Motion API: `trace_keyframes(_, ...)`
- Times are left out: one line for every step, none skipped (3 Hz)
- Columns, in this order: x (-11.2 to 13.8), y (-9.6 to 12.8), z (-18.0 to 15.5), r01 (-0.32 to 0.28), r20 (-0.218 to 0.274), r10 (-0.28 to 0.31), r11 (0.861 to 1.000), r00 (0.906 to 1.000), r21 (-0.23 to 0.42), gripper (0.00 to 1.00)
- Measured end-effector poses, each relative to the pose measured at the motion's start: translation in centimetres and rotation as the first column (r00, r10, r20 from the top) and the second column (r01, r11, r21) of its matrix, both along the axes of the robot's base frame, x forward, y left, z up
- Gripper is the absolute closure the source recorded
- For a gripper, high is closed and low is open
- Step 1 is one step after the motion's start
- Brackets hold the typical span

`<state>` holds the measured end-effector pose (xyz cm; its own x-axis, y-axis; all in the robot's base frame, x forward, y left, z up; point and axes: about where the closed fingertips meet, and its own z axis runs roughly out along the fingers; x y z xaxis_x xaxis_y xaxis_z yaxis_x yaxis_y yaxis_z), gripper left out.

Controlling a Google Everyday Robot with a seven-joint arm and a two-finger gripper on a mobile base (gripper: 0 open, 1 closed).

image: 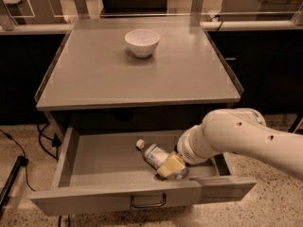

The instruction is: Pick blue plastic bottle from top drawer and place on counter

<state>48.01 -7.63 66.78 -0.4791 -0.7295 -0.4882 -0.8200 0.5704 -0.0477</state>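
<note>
The blue plastic bottle [152,153] lies on its side in the open top drawer [94,155], white cap pointing to the back left. My gripper [172,166] is down inside the drawer at the bottle's lower right end and covers that end. The white arm [246,138] reaches in from the right. The counter [118,74] above the drawer is a flat grey top with low side rims.
A white bowl [142,42] stands at the back middle of the counter. The drawer's front panel has a dark bar handle [148,202]. Black cables [28,145] lie on the speckled floor at the left. Dark cabinets stand on both sides.
</note>
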Motion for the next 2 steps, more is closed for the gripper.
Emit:
trace_keyframes(0.1,-0.4,-1.6,0.016,-0.015,-0.016,1.000,0.9998,-0.008,0.23)
trace_keyframes(0.3,-0.5,-2.7,0.020,-0.029,-0.020,1.000,0.9994,-0.009,0.23)
